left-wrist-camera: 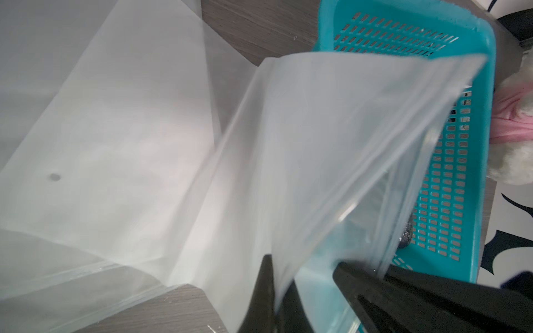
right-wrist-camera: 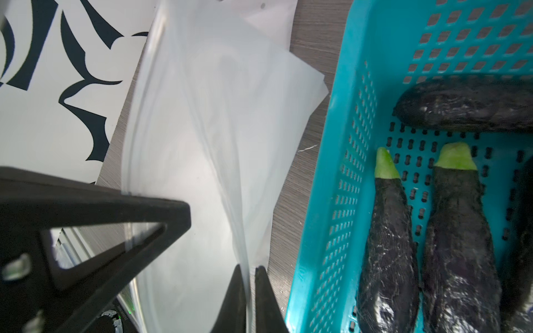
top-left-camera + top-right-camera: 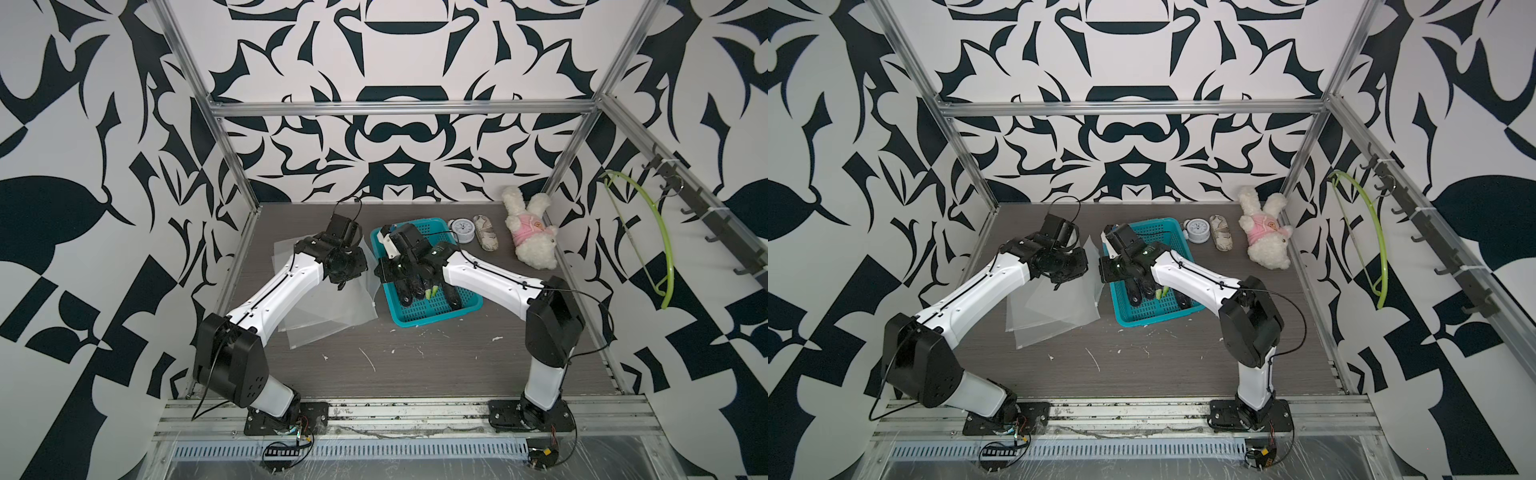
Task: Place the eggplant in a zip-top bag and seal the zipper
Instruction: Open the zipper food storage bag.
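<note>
Just beside the basket (image 2: 346, 173), the left gripper (image 1: 305, 276) and right gripper (image 2: 249, 276) are each clamped on the film of one zip-top bag (image 2: 207, 129), held above the spare bags (image 3: 316, 320). The eggplants (image 2: 458, 230) lie inside the basket, none held. The slick film may slip from a pinch, or its two layers may cling together, leaving no mouth open

Far right of desk (image 3: 436, 365): white plush rabbit (image 3: 530, 232), pink top, lying down; patterned pouch (image 3: 487, 232) beside round dial (image 3: 462, 229). Green hanger (image 3: 652, 245) hangs from hook rail (image 3: 715, 218).
</note>
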